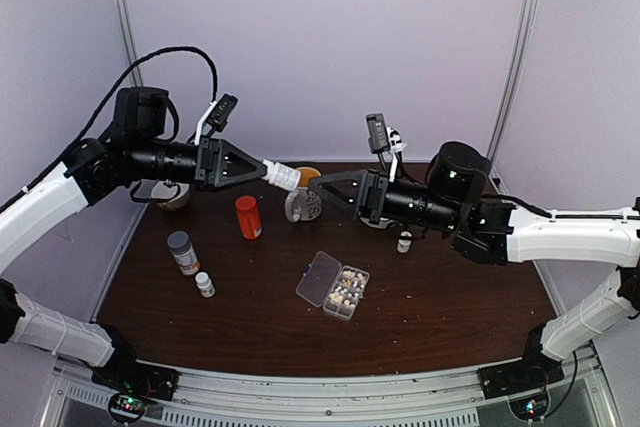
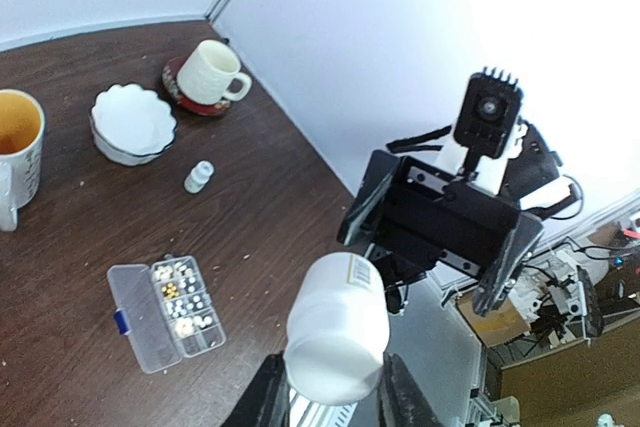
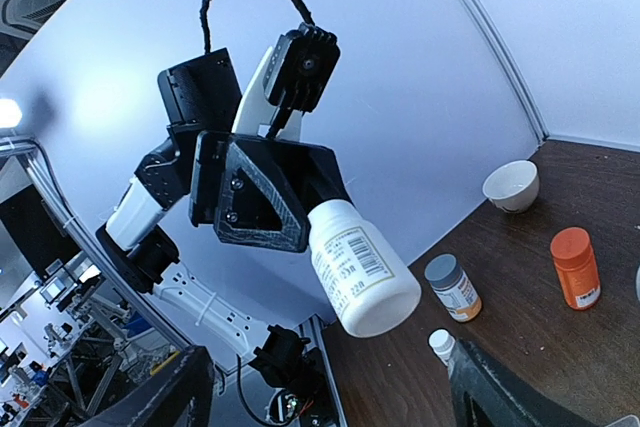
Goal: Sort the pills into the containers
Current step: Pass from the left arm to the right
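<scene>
Pills (image 2: 181, 297): whitish and tan, all sitting in the compartments (image 2: 203, 335) of the clear organizer box (image 2: 135, 319), lower left of the left wrist view. The lid is open, lying flat on the box's left side. In the top view the box sits on the dark bench (image 1: 450, 297) just below frame centre, well apart from both hands.

Left hand (image 2: 335, 392): closed partway on a white bottle (image 2: 338, 332) with a barcode label. It holds the bottle in the air, roughly horizontal, upper centre of the top view. The bottle sticks out past the hand toward the other arm.

Right hand (image 1: 316, 187): jaws spread wide, holding nothing. It's airborne too, facing the left hand, with its tips just beside the free end of the bottle. Can't tell from any view whether they touch it.

Rest of the bench, top view:
- orange bottle (image 1: 248, 217), upright, left of centre
- grey-capped bottle (image 1: 183, 252), further left and lower
- small white bottle (image 1: 205, 284), just below that
- second small white bottle (image 1: 404, 242), under the right arm

Left wrist view:
- mug with a yellow-orange inside (image 2: 15, 147), at the left edge
- white scalloped bowl (image 2: 133, 122), beside it
- cream mug (image 2: 212, 72) on a red saucer (image 2: 175, 87), above the bowl
</scene>
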Controlling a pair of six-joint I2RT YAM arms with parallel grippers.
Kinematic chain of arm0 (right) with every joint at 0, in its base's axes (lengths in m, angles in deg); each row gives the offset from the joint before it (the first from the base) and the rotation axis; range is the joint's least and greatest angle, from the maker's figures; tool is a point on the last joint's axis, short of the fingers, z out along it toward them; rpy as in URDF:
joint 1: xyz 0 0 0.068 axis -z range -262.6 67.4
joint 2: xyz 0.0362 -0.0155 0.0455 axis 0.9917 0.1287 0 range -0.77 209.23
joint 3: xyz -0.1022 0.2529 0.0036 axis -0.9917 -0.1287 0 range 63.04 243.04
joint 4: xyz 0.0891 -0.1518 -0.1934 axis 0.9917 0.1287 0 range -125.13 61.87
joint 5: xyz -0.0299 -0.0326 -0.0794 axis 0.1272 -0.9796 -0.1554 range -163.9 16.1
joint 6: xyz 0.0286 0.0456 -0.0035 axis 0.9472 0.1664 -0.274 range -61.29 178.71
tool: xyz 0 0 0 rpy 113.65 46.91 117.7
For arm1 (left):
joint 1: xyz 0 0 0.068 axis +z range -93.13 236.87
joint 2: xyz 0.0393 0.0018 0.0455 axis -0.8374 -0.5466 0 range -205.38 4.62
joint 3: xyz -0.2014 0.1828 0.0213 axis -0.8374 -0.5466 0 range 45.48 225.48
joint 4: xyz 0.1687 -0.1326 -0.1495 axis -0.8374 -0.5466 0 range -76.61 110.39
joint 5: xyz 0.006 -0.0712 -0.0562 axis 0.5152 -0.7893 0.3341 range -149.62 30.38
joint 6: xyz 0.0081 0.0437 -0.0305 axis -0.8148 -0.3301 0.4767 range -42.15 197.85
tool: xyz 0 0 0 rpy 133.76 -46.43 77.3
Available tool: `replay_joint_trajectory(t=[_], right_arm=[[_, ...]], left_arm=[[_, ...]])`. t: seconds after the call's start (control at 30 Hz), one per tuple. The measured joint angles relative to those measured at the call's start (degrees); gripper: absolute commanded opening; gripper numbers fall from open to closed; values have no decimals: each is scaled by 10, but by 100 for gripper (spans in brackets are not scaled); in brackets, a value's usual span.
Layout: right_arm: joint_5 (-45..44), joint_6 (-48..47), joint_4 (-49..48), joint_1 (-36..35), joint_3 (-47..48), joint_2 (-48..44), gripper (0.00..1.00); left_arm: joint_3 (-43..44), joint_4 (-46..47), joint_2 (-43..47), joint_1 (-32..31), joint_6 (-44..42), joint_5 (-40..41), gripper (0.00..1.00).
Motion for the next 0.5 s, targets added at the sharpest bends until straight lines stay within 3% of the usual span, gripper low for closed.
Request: replay_joint_trajectory(t=[0.17,0.3,0.5], right_arm=[[0,-1,-21,-20,1,-4,83],[0,-2,-26,-30,3,-4,74],[-3,-14,-26,-33,17,-2,49]], left_arm=[[-17,73,14,-6,42,-41,12],[-21,102,10,-20,62,-61,12],[-23,130,7,-33,76,-81,12]])
